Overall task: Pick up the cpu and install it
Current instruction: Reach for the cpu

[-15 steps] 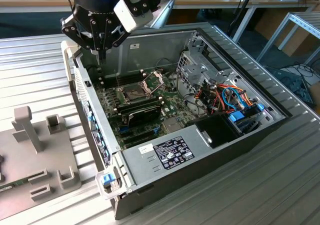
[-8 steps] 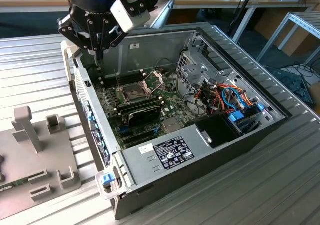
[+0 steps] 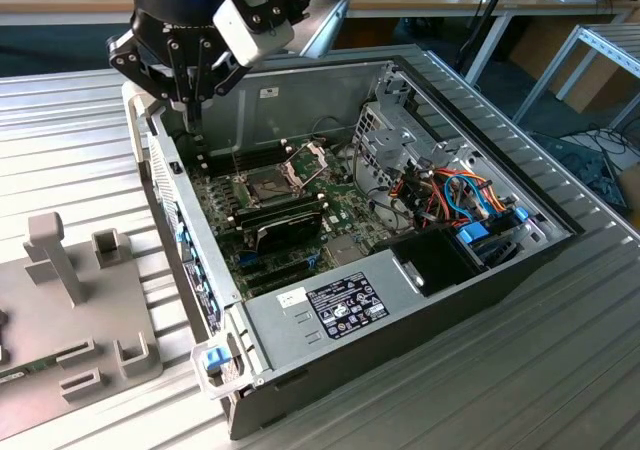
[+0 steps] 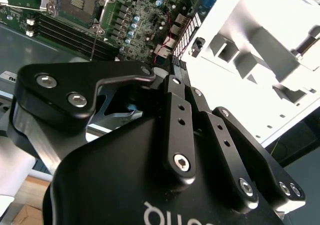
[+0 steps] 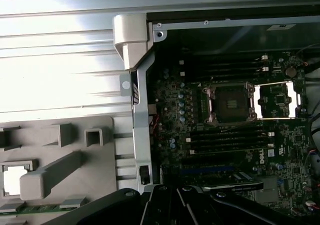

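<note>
A robot arm's tool hangs over the far left corner of an opened computer case lying on a ribbed metal bench, at the exterior view's left. The tool is together, and nothing is clamped in it. In the first wrist view the cpu appears as a pale, glare-washed square seated in a recess of a grey fixture that rests on the bench just beside the case. That places it outside the case and well apart from the socket. The socket sits uncovered on the green motherboard, and its hinged metal frame is swung open and lies flat just beside it. Long black memory sticks run in rows along two sides of the socket. The tool is nearer to the case wall than to either the fixture's recess or the socket.
</note>
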Action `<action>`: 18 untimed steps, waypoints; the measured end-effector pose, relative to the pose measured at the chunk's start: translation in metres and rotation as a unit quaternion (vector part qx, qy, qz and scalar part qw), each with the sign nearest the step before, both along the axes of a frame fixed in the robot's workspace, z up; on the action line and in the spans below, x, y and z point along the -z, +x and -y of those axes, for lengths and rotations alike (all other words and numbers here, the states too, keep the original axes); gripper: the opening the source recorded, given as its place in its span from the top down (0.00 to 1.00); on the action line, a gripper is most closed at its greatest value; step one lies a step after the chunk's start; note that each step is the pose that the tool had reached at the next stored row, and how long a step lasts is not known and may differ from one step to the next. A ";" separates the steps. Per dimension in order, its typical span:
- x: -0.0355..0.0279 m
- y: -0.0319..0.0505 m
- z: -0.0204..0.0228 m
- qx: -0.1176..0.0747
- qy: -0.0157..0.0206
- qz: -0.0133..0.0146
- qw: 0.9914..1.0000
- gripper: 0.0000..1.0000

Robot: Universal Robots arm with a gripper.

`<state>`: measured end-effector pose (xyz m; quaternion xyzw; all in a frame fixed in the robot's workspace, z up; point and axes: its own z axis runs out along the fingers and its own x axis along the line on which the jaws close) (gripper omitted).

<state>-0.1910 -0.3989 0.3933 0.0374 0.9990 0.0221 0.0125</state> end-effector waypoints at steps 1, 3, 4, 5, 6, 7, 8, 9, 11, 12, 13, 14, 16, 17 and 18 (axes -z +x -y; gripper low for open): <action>0.0000 -0.0006 0.0000 0.000 0.000 0.000 1.000 0.89; 0.0000 -0.0020 0.0000 0.000 0.000 0.000 1.000 0.89; 0.0000 -0.0026 0.0000 0.000 0.000 0.000 1.000 0.89; 0.0000 -0.0034 0.0000 0.000 0.000 0.000 1.000 0.89; 0.0000 -0.0040 0.0000 0.000 0.000 0.000 1.000 0.89; 0.0000 -0.0045 0.0000 0.000 0.000 0.000 1.000 0.89; 0.0000 -0.0058 0.0000 0.000 0.000 0.000 1.000 0.89; 0.0000 -0.0065 0.0000 0.000 0.000 0.000 1.000 0.89; 0.0000 -0.0082 0.0000 0.000 0.000 0.000 1.000 0.89; 0.0000 -0.0089 0.0000 0.000 0.000 0.000 1.000 0.89; 0.0000 -0.0096 0.0000 0.000 0.000 0.000 1.000 0.89; 0.0000 -0.0102 0.0000 0.000 0.000 0.000 1.000 0.89; 0.0000 -0.0115 0.0000 0.000 0.000 0.000 1.000 0.89; 0.0000 -0.0127 0.0000 0.000 0.000 0.000 1.000 0.89; 0.0000 -0.0138 0.0000 0.000 0.000 0.000 1.000 0.89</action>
